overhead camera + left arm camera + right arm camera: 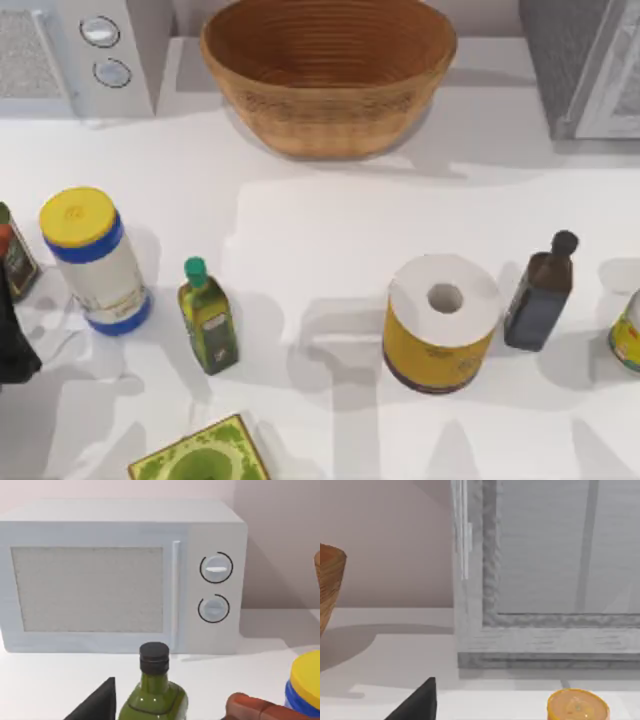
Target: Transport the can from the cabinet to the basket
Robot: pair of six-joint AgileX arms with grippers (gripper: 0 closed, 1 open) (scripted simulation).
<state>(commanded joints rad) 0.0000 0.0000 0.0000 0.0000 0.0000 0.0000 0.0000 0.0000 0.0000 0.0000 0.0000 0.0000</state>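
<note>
- The can cannot be made out; the cabinet (585, 65) at the tabletop's (320, 250) back right has its door closed.
- The basket (328, 70) holds nothing.
- Neither gripper's opening can be told; everything remains to do.

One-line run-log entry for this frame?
stage: pre-grasp | cabinet: top view's far right, door shut | basket: far centre, nothing inside | left arm: left edge | can: cannot be made out
</note>
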